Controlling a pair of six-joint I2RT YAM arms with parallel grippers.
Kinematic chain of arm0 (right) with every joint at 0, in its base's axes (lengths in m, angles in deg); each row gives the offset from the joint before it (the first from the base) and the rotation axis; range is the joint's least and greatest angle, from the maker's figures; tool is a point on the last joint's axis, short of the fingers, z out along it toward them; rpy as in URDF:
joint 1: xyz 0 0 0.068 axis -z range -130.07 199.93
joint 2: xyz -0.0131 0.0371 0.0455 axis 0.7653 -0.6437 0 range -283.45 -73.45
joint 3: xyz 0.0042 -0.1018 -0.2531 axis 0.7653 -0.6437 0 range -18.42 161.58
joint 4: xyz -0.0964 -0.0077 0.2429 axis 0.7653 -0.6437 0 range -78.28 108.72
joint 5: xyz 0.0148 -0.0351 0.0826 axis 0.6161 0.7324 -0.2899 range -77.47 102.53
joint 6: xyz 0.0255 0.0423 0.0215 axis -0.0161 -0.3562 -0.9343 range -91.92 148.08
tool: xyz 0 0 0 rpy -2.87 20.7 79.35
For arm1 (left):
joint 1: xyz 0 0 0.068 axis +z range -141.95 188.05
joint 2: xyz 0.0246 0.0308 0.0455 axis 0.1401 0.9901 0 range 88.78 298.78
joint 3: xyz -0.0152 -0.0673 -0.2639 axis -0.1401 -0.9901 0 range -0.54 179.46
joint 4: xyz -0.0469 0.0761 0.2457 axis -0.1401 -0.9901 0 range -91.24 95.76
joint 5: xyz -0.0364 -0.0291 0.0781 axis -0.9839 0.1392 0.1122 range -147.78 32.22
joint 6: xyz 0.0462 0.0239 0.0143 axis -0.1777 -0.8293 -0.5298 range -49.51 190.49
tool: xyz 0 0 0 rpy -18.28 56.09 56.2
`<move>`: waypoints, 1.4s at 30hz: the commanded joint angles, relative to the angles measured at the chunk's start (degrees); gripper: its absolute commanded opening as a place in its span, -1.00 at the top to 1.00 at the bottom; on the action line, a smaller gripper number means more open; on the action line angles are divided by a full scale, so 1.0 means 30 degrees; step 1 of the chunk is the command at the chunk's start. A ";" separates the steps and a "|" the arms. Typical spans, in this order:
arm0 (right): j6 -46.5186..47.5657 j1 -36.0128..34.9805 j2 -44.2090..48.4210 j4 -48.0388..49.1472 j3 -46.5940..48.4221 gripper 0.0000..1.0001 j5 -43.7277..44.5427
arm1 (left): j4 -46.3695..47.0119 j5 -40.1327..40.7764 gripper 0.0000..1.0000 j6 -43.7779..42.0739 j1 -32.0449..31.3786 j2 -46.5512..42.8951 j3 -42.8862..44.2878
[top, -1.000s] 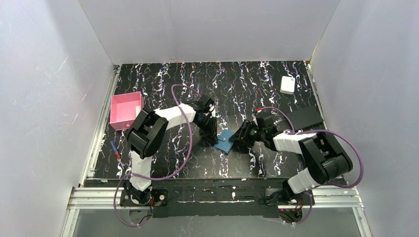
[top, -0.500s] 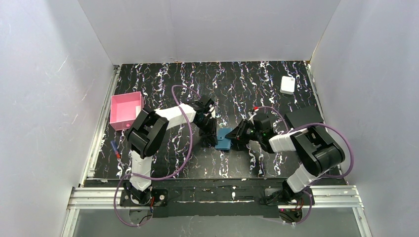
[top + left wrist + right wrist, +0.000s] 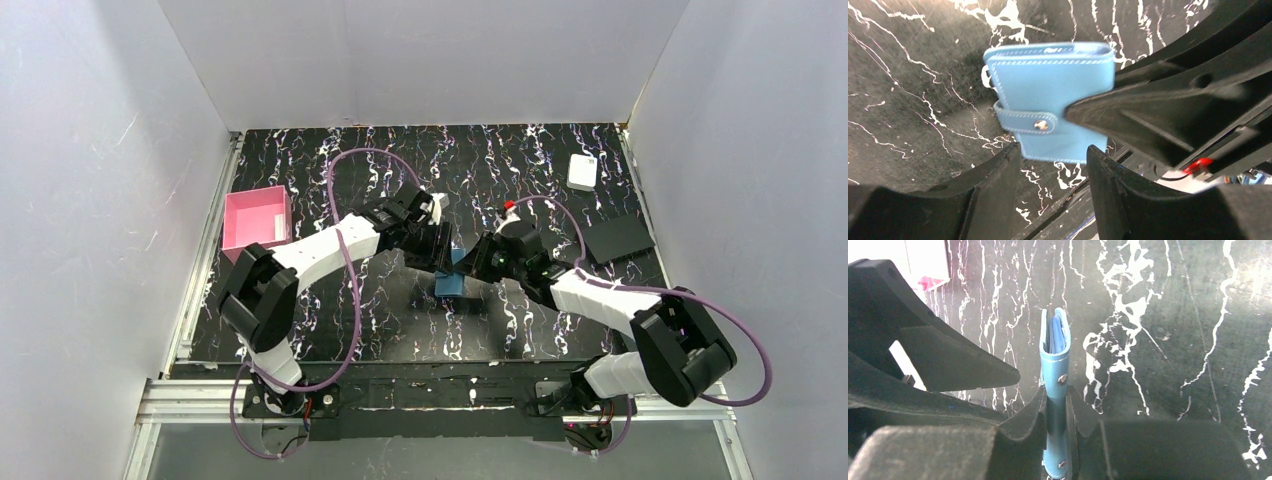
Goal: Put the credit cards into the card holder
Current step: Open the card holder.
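The right gripper (image 3: 1055, 402) has its fingers clamped on the closed teal card holder (image 3: 1055, 345), which it holds on edge at the middle of the black marbled table (image 3: 520, 160). The left gripper (image 3: 1054, 160) faces the holder's flat snapped side, just beside it. Its fingers are spread apart and grip nothing.

Legible text, labels, brands, numbers: none.
- Card holder (image 3: 1048, 95): plain teal face with pale stitching and a metal snap stud. No lettering shows.
- White box (image 3: 582, 172), far right of and behind the card holder: any marking is too small to read.
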 commanded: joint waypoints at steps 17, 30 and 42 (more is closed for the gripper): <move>-0.1616 -0.2170 0.2567 -0.2052 0.1755 0.97 0.4512 | -0.0930 0.2285 0.27 -0.1171 -0.0937 -0.0553 0.0252; -0.1717 -0.2201 0.1246 -0.1197 0.1985 0.97 0.2283 | 0.0067 0.2437 -0.14 -0.1380 -0.1231 -0.1476 -0.0395; -0.1459 -0.2261 0.1918 -0.1622 0.2514 0.97 0.2275 | -0.2023 0.4285 0.29 -0.1335 -0.1230 0.0079 0.0892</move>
